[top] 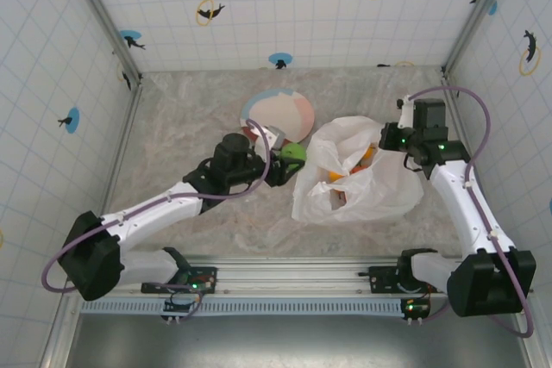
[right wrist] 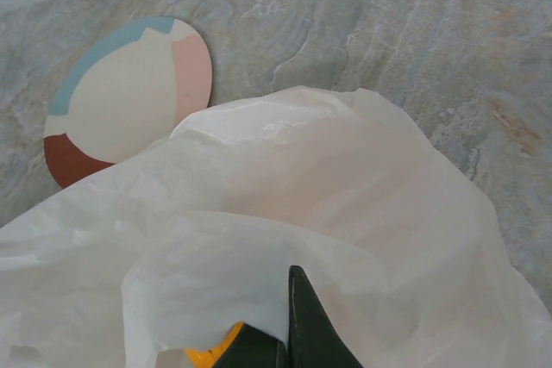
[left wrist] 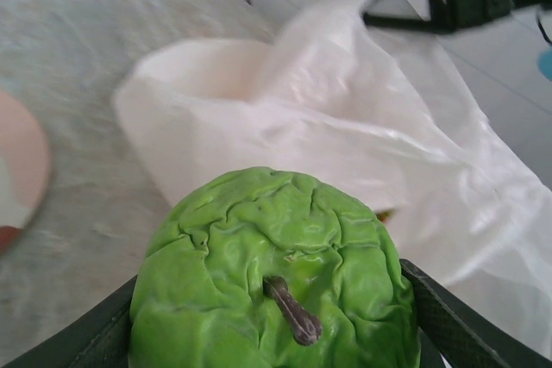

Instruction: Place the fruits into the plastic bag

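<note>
Where the top view looks down on the table (top: 172, 109), the left gripper (top: 290, 159) reaches from the near left corner to mid-table, forearm low, jaws clamped on a green apple (top: 296, 152) just beside the plastic bag (top: 362, 187). Bare table lies toward the left and far edges. The right gripper (top: 390, 139), its arm folded along the right edge, pinches the bag's raised rim; orange fruits (top: 348, 177) show inside.

Left wrist: the apple sits between both fingers (left wrist: 457, 325), the bag mouth facing it.

Right wrist: jaws fully closed on film, a yellow fruit (right wrist: 211, 355) beside them, a plate (right wrist: 129, 101) beyond.
</note>
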